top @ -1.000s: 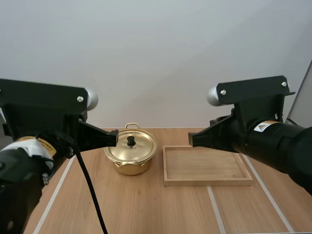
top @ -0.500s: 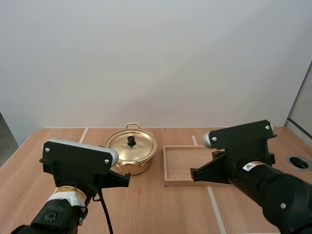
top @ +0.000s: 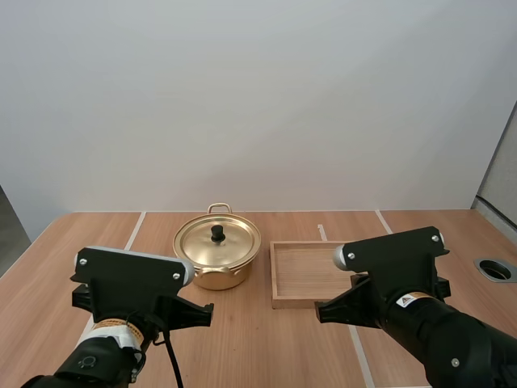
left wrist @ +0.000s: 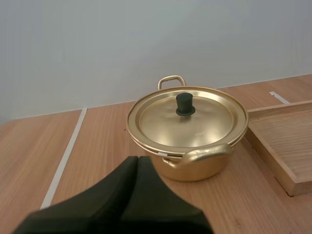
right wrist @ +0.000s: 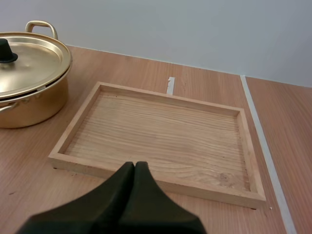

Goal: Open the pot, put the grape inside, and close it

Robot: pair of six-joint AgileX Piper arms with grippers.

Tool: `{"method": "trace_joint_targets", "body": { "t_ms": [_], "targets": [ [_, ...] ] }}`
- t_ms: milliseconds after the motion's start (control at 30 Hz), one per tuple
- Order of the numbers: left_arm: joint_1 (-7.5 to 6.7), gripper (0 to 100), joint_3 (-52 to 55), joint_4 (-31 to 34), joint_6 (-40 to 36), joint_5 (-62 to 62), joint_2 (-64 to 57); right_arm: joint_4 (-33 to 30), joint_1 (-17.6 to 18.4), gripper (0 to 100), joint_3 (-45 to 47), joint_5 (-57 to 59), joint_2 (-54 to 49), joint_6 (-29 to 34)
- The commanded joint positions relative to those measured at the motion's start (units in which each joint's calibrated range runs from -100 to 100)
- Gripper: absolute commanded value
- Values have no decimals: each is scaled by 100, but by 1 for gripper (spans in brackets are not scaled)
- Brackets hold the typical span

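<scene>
A golden pot (top: 216, 259) stands at the table's middle with its lid (left wrist: 187, 119) on, a black knob (left wrist: 185, 104) at the lid's centre. My left gripper (top: 208, 310) hangs low in front of the pot, a little to its left, and its fingers lie together as one dark wedge (left wrist: 137, 159) with nothing held. The right gripper (top: 318, 311) sits just in front of the wooden tray (top: 311, 271). It too is shut, its wedge (right wrist: 134, 165) at the tray's near rim (right wrist: 146, 174).
The tray (right wrist: 161, 96) lies right of the pot (right wrist: 29, 78), close beside it, and holds nothing. A round metal hole (top: 494, 269) is set in the table at the far right. White lines (left wrist: 63, 161) run across the wooden tabletop.
Both arms have dropped and drawn back toward the table's near edge, the right one now covering the tray's right part. Pot, lid and tray have not moved.
</scene>
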Motion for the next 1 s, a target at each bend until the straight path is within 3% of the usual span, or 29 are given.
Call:
{"method": "trace_joint_targets", "body": {
  "t_ms": [0,367,667,967],
  "targets": [
    [-18,0,0,25,27,45,-14,-75,-24,0,61,-171,-36,-65],
    [-18,0,0,25,31,-8,-14,-246,-24,0,451,-705,-36,-65],
    [296,0,0,25,31,-9,-761,-246,-24,0,522,-732,-36,-65],
    [324,0,0,25,31,-73,-1117,-275,78,0,522,-767,-248,-65]
  ]
}}
